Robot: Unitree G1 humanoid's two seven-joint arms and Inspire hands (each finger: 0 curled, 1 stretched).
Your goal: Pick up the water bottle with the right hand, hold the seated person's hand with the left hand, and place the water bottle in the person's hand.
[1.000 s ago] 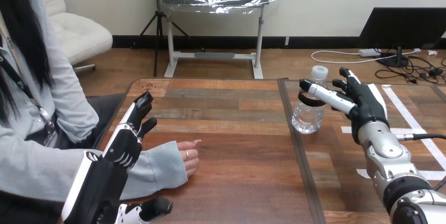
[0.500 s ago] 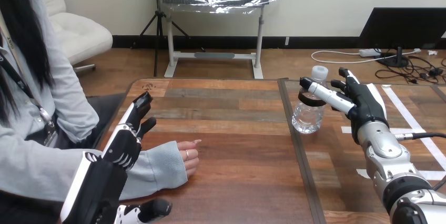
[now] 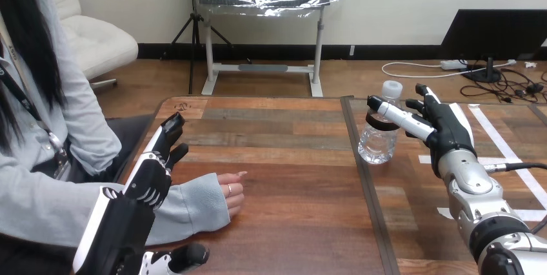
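A clear water bottle [image 3: 379, 134] with a white cap stands upright on the table, right of the middle seam. My right hand [image 3: 442, 126] is beside it on the right, open, with straight fingers [image 3: 395, 112] reaching across the bottle's upper part. The person's hand [image 3: 230, 192] rests on the table at the left, curled, with a grey sleeve behind it. My left hand [image 3: 156, 166] hovers over that sleeve, open, fingers pointing away from me, apart from the person's hand.
The wooden table [image 3: 290, 178] has a dark seam running front to back near the bottle. White tape strips [image 3: 503, 142] mark the table's right part. The person sits at the left side.
My left hand has stayed in place. The right hand and the bottle have not moved.
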